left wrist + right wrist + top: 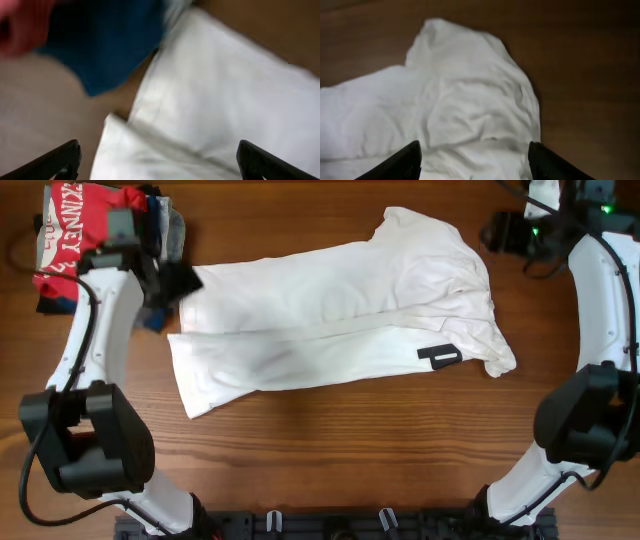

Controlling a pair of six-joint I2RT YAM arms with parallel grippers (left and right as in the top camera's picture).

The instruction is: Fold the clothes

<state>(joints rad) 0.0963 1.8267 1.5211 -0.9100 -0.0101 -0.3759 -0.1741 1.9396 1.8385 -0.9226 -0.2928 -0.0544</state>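
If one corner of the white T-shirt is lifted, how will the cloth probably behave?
Probably floppy: the white T-shirt lies wrinkled, with a soft fold along its length, so a lifted corner would likely drag the rest sagging. It looks thin, so probably light for its size. Pushed, it would likely bunch rather than slide.

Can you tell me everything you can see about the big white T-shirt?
The white T-shirt looks like soft cotton. It lies flat across the wooden table, folded lengthwise, with one long edge running along its middle. Its right end is bunched and wrinkly, and a small black label shows there. Its left end lies close to the pile of other clothes. No lettering shows.
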